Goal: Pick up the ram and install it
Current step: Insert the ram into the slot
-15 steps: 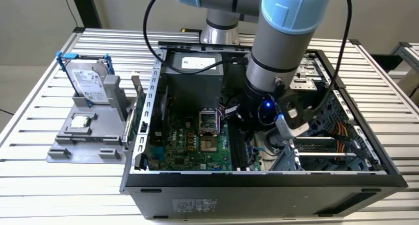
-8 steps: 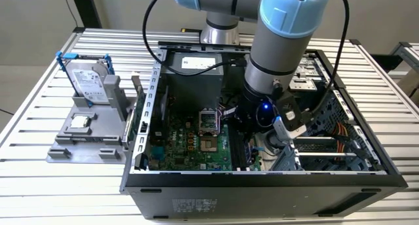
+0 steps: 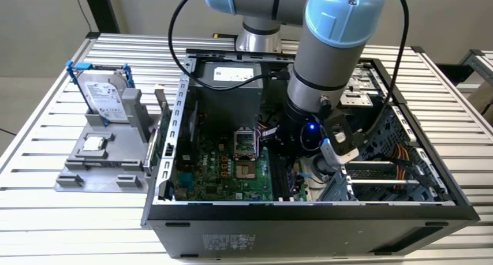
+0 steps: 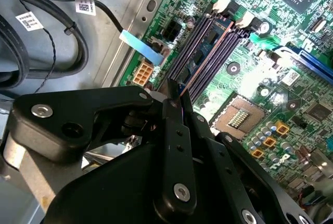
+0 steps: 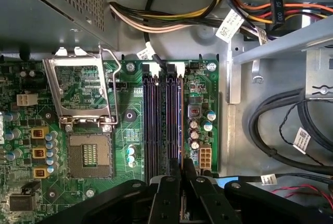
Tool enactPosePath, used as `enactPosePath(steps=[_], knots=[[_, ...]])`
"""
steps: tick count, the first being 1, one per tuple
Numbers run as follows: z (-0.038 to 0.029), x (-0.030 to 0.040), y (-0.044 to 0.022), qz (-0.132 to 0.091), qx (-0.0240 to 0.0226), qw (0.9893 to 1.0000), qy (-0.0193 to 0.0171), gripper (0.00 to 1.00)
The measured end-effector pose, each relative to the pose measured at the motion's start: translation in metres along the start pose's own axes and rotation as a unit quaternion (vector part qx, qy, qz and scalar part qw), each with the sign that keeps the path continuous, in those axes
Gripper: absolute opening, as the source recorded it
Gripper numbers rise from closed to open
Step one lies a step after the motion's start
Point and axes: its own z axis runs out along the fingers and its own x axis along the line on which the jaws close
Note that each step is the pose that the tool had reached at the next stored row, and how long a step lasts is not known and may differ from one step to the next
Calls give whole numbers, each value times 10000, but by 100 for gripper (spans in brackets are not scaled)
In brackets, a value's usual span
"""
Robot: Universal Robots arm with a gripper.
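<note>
In both wrist views my gripper [image 5: 182,169] [image 4: 176,89] hangs low over the motherboard's long black memory slots [image 5: 153,125]. Its two black fingers are pressed close on the ram [image 5: 180,125] [image 4: 207,41]. That thin, dark blue-green stick stands on edge along the slot nearest the case's bare metal floor. I cannot tell whether it is fully seated. The white latches [image 5: 179,69] at the slots' far end show past the stick. In the exterior view the arm's wrist [image 3: 308,126] reaches down into the open computer case [image 3: 308,210].
An open processor socket [image 5: 89,153] with its raised metal frame [image 5: 78,88] lies beside the slots. Cable bundles [image 5: 281,125] and drive-bay metal [image 5: 291,41] crowd the other side. Outside the case, at the exterior view's left, a grey stand [image 3: 100,161] holds a hard drive [image 3: 104,97] and a square silver chip [image 3: 94,142].
</note>
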Motion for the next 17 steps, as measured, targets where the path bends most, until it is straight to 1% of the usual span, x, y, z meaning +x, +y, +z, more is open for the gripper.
enactPosePath(steps=[6,17], knots=[[10,-17,9,6,1,10000,11,0],[36,-20,14,29,3,10000,13,0]])
